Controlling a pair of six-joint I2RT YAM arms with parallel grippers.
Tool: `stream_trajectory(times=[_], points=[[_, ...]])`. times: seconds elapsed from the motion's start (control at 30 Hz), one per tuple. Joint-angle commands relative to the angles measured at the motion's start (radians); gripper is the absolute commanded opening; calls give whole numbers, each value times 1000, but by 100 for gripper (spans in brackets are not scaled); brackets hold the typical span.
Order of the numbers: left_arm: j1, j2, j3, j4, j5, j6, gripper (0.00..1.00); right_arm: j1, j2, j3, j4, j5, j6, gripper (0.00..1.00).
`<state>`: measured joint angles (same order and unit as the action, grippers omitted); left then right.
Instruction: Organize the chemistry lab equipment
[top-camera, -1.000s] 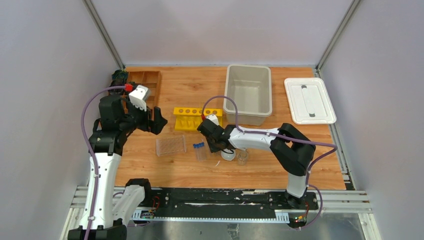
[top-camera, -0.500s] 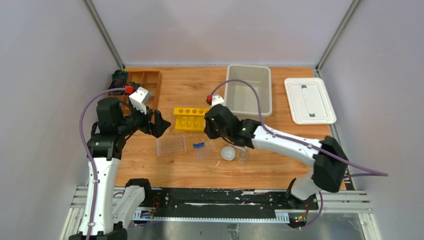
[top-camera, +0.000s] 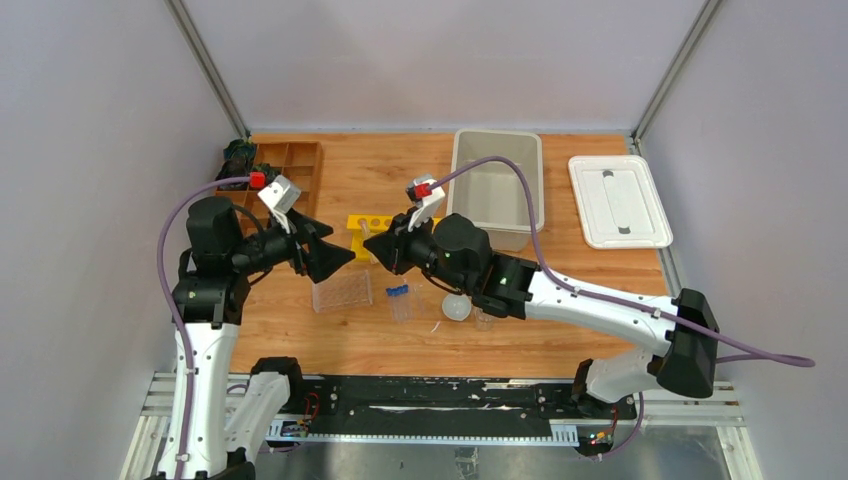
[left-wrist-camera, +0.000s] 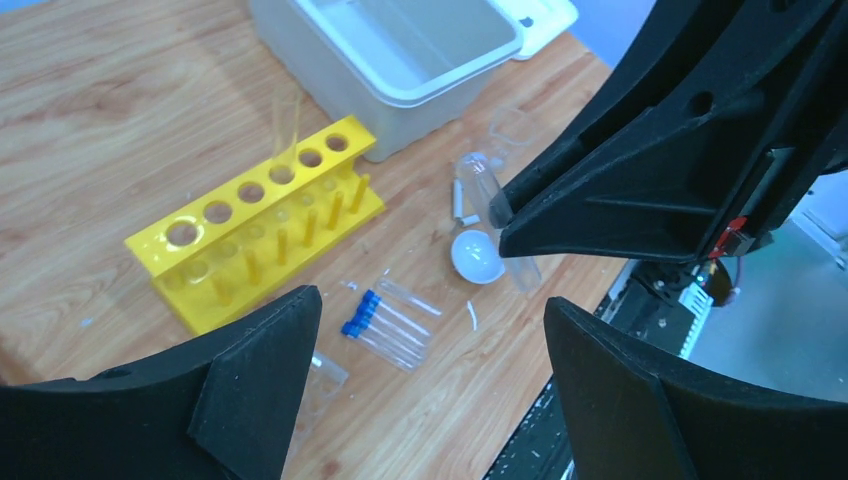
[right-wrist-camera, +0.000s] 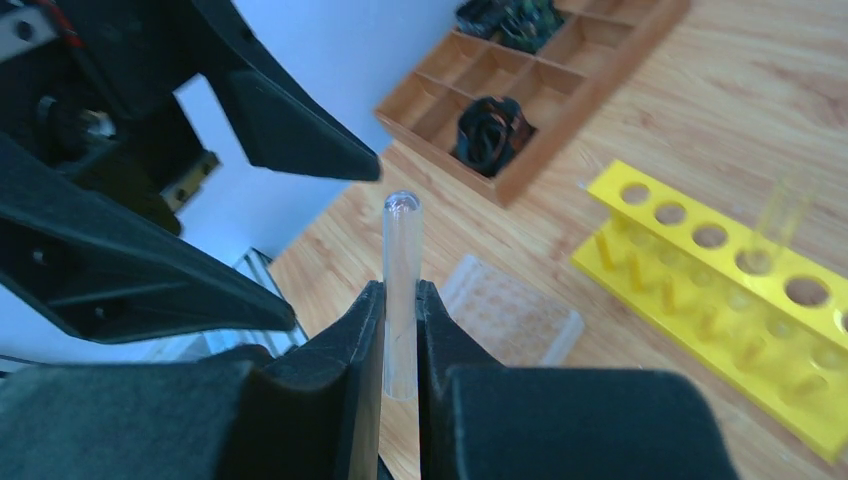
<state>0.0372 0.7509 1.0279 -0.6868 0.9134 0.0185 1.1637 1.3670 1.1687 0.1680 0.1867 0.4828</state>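
My right gripper (top-camera: 372, 246) (right-wrist-camera: 400, 287) is shut on a clear uncapped tube (right-wrist-camera: 402, 262), held in the air crosswise to its fingers. The left gripper is open and empty, its fingers just short of the tube. On the table below lie several blue-capped tubes (top-camera: 400, 300) (left-wrist-camera: 390, 322), a white bowl (top-camera: 456, 306) (left-wrist-camera: 477, 256), a small glass beaker (top-camera: 485, 318) and a clear plastic rack (top-camera: 342, 291) (right-wrist-camera: 512, 316). No white triangle shows clearly.
A yellow tube rack (top-camera: 383, 240) (left-wrist-camera: 262, 215) (right-wrist-camera: 722, 282) stands behind the grippers with one clear tube (left-wrist-camera: 286, 130) in it. A grey bin (top-camera: 497, 136) and its white lid (top-camera: 620, 200) are at the back right. The wooden tray (top-camera: 292, 166) is at the back left.
My right arm rose from the table beside the bowl and swung left with the tube. My left gripper moved right toward it; the two now face each other.
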Motion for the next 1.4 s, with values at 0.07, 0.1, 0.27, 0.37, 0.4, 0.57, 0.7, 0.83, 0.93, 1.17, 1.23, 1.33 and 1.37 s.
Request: stream_trajectory(times=[0.07, 0.1, 0.27, 0.37, 0.4, 0.57, 0.7, 0.83, 0.93, 1.17, 1.23, 1.33, 1.37], points=[[5, -23, -30, 131, 148, -146, 84, 35, 39, 58, 218, 43, 0, 0], [4, -26, -34, 138, 156, -154, 83, 35, 44, 58, 236, 43, 10, 0], [4, -45, -47, 182, 163, -204, 78, 47, 59, 61, 315, 45, 38, 0], [5, -45, -55, 211, 163, -235, 72, 50, 65, 62, 342, 41, 48, 0], [5, -44, -56, 221, 160, -244, 69, 52, 66, 60, 351, 39, 55, 0], [4, -36, -67, 277, 153, -308, 57, 63, 74, 66, 364, 43, 64, 0], [4, -33, -68, 298, 156, -331, 48, 64, 82, 69, 379, 44, 66, 0], [4, -33, -68, 297, 156, -326, 36, 67, 86, 68, 394, 43, 70, 0], [4, -33, -69, 289, 153, -316, 24, 70, 86, 67, 399, 43, 66, 0], [4, -25, -60, 256, 149, -285, 10, 71, 81, 81, 394, 58, 29, 14], [4, -23, -50, 241, 149, -270, 9, 70, 75, 83, 365, 78, 26, 31], [4, -25, -42, 221, 152, -245, 8, 62, 57, 114, 250, 101, 29, 49], [4, -28, -39, 213, 155, -225, 8, 55, 56, 150, 182, 101, 37, 55]])
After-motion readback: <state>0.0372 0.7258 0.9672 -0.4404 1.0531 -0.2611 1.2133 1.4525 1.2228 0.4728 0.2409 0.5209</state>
